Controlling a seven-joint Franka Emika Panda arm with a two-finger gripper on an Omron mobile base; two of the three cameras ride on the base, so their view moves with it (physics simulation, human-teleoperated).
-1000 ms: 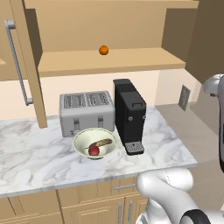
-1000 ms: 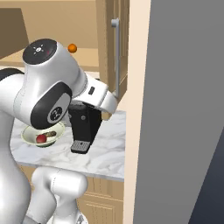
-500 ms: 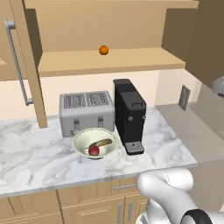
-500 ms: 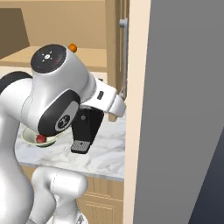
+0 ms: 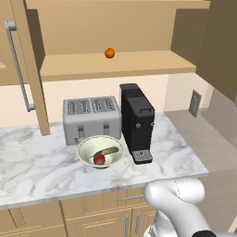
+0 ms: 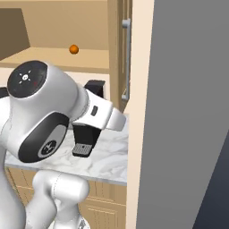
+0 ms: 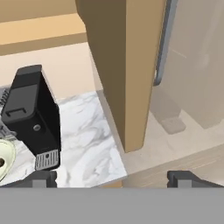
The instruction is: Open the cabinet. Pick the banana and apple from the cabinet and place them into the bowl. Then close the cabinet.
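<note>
Showing spread claw [image 7: 112, 178] facing cabinet [image 7: 127, 65] door; banana [image 5: 107, 151], apple [image 5: 99, 159] in bowl [image 5: 88, 146].

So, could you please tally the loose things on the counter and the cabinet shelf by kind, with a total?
Fruit in the bowl: 2, the apple and the banana
Orange balls on the cabinet shelf: 1, the orange ball
Bowls: 1, the bowl
Appliances: 2, the toaster and the coffee machine
Total: 6
</note>
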